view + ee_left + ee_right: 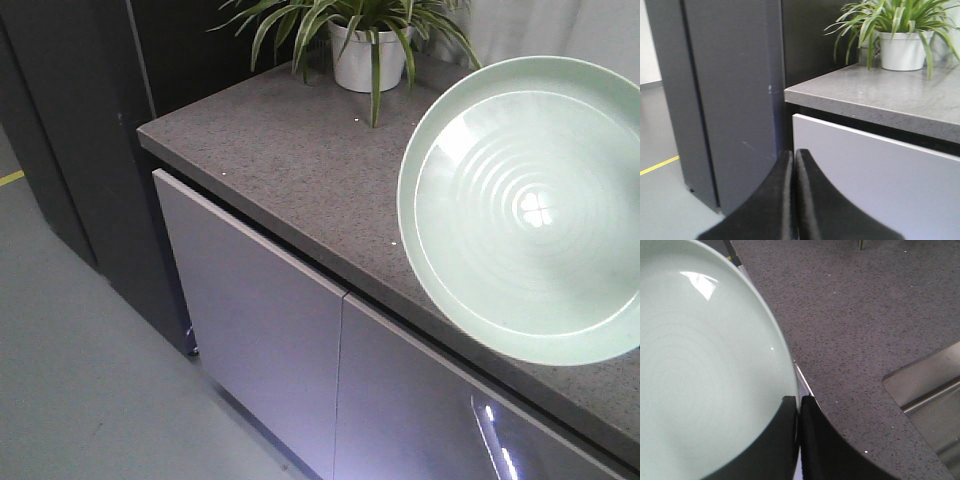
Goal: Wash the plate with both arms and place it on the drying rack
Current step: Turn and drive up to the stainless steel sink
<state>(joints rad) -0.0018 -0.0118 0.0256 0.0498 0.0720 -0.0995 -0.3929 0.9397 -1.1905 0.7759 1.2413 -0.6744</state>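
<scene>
- Dark cabinet (730,100): far left, standing on the floor.
- My left tool (794,153): fingers pressed together with nothing between them, low in front of the cabinet.
- Surface (300,160): speckled grey.
- Potted plant (370,50): white pot, at the back of the surface.
- Plate (530,210): mint green, held clear of the surface, tilted, face towards the front camera.
- My right tool (799,400): clamped on the plate's rim.
- Sink (935,400): steel, far right, set into the surface.
</scene>
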